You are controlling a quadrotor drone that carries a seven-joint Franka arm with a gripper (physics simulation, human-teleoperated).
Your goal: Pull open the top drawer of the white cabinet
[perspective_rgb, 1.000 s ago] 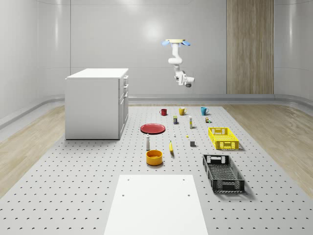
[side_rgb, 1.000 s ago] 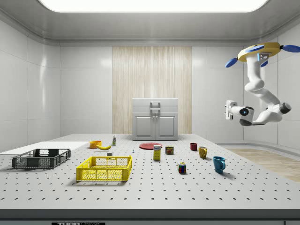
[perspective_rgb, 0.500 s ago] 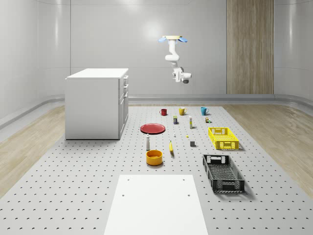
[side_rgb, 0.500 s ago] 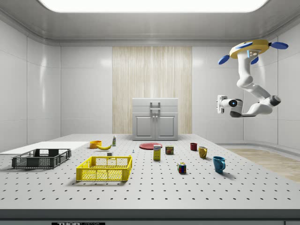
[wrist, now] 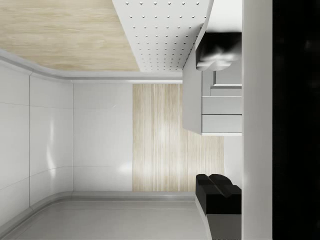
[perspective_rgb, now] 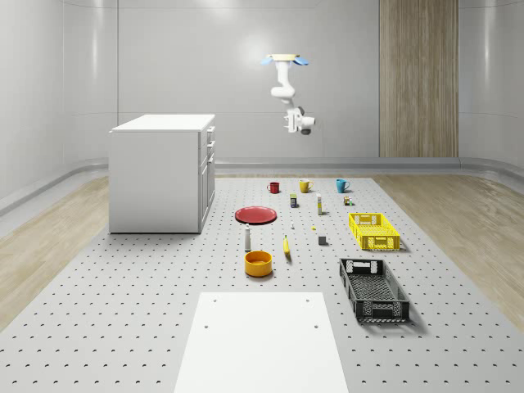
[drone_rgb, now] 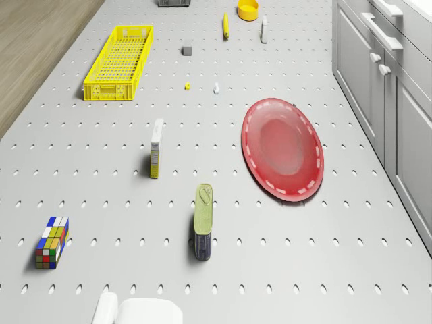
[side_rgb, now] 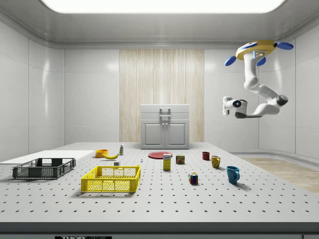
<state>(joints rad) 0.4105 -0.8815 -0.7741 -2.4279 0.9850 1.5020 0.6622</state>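
Drone (side_rgb: 259, 50) has drifted closer to the white cabinet (perspective_rgb: 164, 172) over the last second, looking down on the table's (perspective_rgb: 123, 311) red plate, tool (side_rgb: 225, 106) well short of the closed top drawer (side_rgb: 165, 109), can't tell its state.

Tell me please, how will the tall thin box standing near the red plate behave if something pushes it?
The tall thin box stands upright on a narrow base, so it would probably tip over rather than slide. It looks like a carton, so likely light. If it falls toward the red plate, it might land near its rim.
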